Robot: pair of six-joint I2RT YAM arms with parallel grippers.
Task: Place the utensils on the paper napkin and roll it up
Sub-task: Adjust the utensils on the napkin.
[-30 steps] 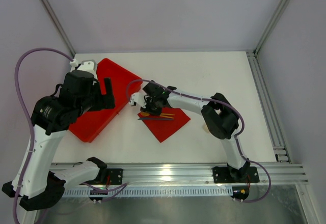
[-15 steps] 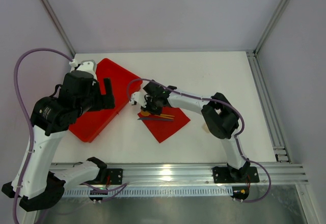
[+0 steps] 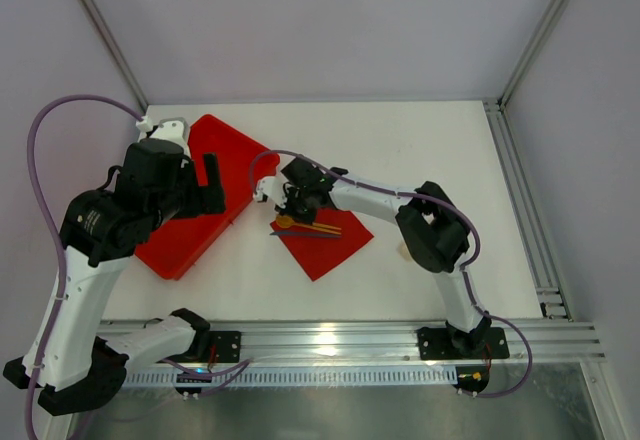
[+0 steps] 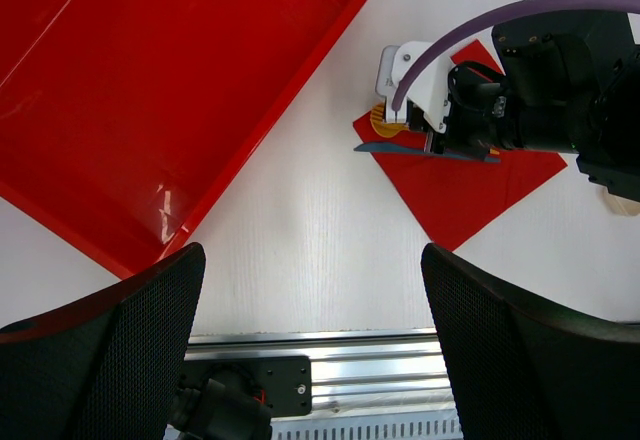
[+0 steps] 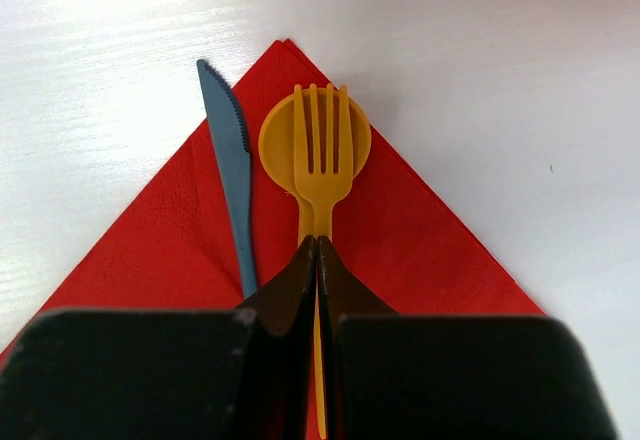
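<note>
While left hand [image 4: 312,290] hangs wide open, empty, right hand [image 5: 317,247] fully closed, tips over fork [image 5: 320,145] handle on napkin [image 5: 425,245].

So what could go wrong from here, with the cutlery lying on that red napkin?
The right fingers are closed right at the fork handle; whether they grip it is unclear. Pulling away could drag the fork off the spoon beneath.
The blue knife tip pokes past the napkin edge, so it might slip out of the roll.
The left fingers hang open over by the tray, not on the thin napkin, so it may slide.
</note>
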